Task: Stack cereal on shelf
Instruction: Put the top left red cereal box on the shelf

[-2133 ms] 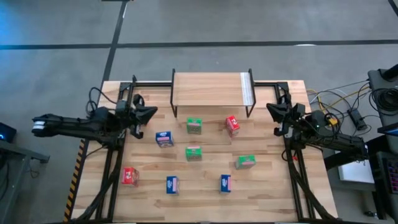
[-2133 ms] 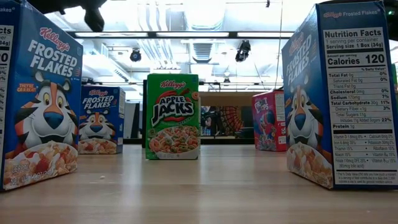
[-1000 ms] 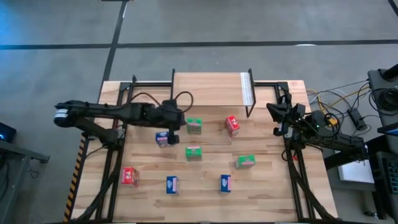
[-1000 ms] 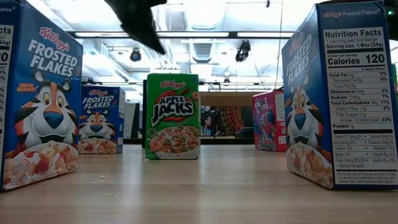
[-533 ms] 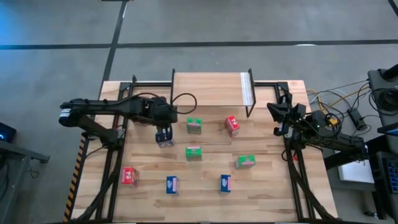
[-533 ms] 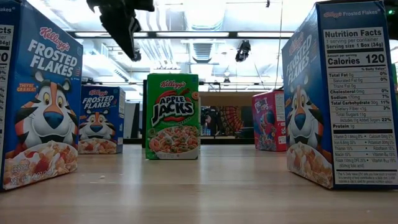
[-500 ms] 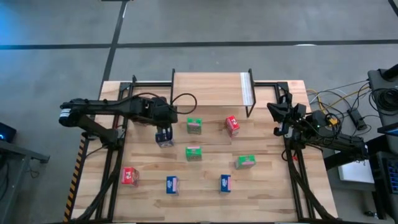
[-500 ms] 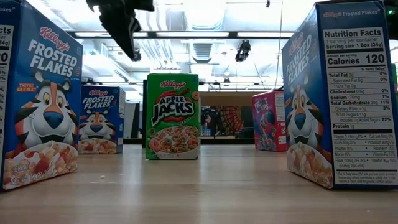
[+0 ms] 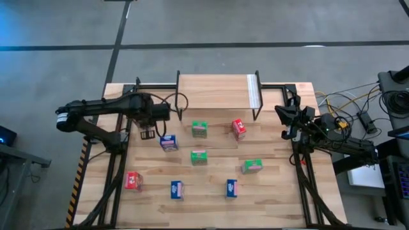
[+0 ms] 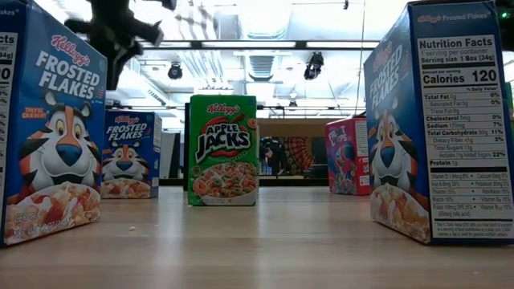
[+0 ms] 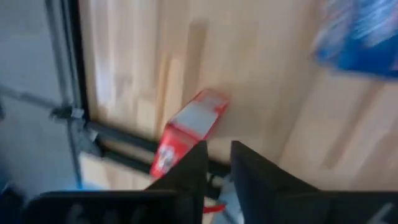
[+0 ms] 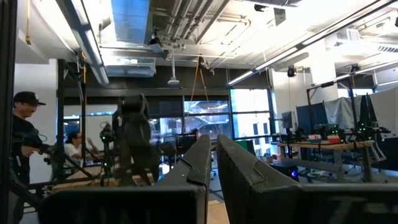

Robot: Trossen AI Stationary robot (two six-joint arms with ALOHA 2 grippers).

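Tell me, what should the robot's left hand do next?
Probably open wider and drop over the nearest blue box. The left gripper hovers beside it holding nothing, its fingers barely apart, and the shelf has no cereal on it.

L arm pulled back from blue box [image 9: 169, 143], fingers [image 11: 252, 180] parting slightly.

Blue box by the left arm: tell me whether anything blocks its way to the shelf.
Nothing visible does. The blue box stands on bare table, with open wood between it and the shelf. The left gripper hovers beside it. The nearest green box stands off to one side.
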